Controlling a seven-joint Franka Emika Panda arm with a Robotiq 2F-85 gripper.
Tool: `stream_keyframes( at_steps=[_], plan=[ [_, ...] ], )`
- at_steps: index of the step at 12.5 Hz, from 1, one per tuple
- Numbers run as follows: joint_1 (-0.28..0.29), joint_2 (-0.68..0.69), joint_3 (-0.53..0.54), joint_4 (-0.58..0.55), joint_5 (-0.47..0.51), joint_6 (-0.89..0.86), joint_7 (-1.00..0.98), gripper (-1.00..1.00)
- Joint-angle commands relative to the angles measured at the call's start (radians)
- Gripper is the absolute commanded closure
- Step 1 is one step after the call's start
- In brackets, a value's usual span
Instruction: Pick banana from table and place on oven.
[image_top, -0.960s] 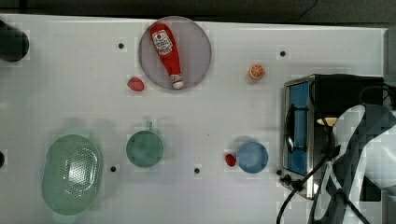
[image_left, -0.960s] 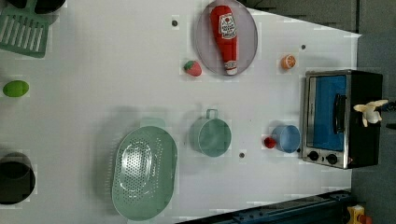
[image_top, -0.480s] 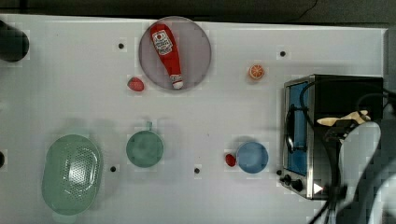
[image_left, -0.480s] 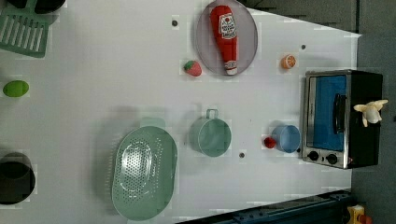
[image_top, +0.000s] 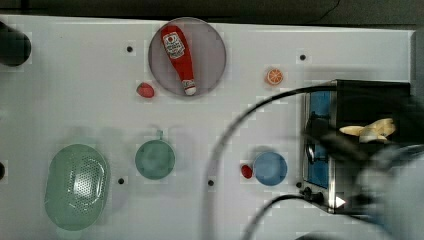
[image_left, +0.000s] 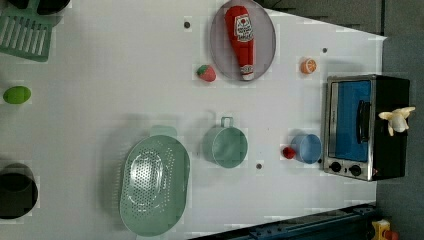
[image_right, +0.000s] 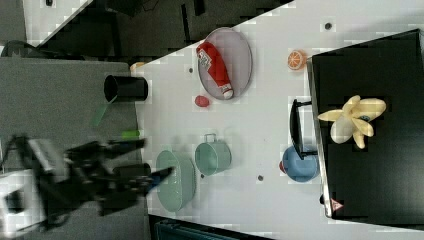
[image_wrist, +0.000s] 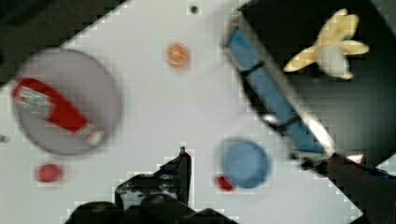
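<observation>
right view: banana (image_right: 354, 121) rests on oven (image_right: 370, 165) top, tabletop (image_right: 260, 125) clear of it. tool (image_wrist: 254, 163) open, empty. we should retreat upward without brushing the banana.

Lower right of the top view, the arm (image_top: 395, 195) appears as a blurred pale grey-white shell with black cables (image_top: 235, 135) looping off it. At the right view's lower left it looks black, with a white block.
</observation>
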Motion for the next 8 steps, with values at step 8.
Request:
stream_keyframes(
  at_steps=[8],
  plan=[
    [0.028, -0.077, 0.207, -0.201, 0.049, -0.046, 0.484, -1.00]
  ],
)
